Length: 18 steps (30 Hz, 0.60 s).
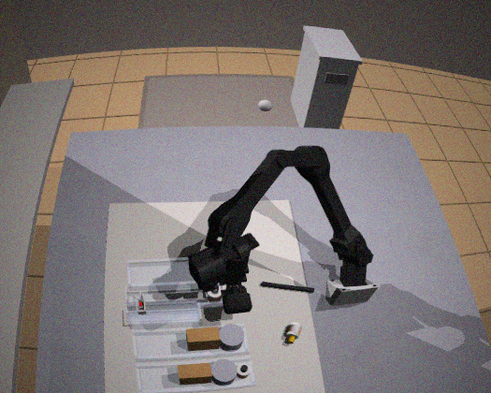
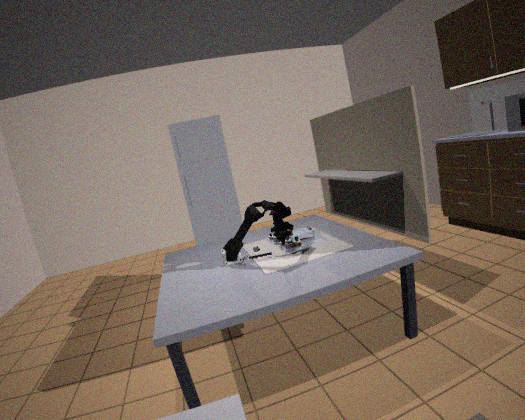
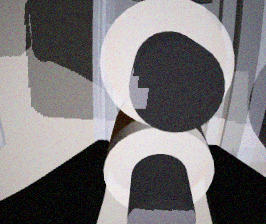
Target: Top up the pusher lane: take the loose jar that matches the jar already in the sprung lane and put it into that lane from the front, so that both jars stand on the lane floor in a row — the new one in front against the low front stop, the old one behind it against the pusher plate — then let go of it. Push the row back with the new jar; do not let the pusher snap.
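My gripper [image 3: 157, 152] is shut on a jar with a white lid and dark centre [image 3: 115, 175]. Another white-topped jar with a dark centre [image 3: 116, 55] stands just beyond it in the wrist view, very close or touching; I cannot tell which. In the top view the fingertips are hidden by the gripper body over the front end of the clear sprung lane [image 1: 170, 316]. One white jar top [image 1: 214, 294] shows beside the gripper there. A small upright piece with a red mark [image 1: 141, 305] is near the lane's back. The held jar's base and the front stop are hidden.
Two nearer lanes each hold a brown block [image 1: 203, 339] [image 1: 194, 372] and a grey round piece [image 1: 231, 336] [image 1: 223, 371]. A white-topped jar [image 1: 243, 371] stands at the nearest lane's front. A white and yellow jar [image 1: 292, 331] lies at right. A black bar [image 1: 287, 286] lies near the arm's base.
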### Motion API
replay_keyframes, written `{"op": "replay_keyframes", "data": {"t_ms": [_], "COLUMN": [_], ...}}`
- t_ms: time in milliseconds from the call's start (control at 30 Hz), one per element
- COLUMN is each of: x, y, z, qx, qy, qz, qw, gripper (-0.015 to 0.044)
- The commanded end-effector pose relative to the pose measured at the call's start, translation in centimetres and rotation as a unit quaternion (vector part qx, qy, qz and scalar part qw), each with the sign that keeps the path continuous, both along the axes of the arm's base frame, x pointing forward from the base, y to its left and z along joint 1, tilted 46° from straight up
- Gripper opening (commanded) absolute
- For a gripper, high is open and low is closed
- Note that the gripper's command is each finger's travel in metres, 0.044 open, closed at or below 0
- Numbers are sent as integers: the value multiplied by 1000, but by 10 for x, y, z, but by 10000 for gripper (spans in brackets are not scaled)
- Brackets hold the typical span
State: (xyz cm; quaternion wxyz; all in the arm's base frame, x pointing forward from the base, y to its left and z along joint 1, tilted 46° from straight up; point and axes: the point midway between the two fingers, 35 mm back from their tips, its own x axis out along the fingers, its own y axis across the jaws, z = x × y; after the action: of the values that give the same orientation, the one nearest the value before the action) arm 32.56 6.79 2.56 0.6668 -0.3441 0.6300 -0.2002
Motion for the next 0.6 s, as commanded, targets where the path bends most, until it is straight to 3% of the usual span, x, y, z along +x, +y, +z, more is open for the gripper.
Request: {"op": "replay_keyframes", "data": {"t_ms": [0, 200, 567], "x": [-1, -1, 0], "y": [0, 0, 0], "z": [0, 0, 0], "qx": [0, 0, 0], "qy": [-2, -2, -2], "qz": [-2, -2, -1], "qw": [1000, 1000, 1000], "gripper": [0, 0, 276]}}
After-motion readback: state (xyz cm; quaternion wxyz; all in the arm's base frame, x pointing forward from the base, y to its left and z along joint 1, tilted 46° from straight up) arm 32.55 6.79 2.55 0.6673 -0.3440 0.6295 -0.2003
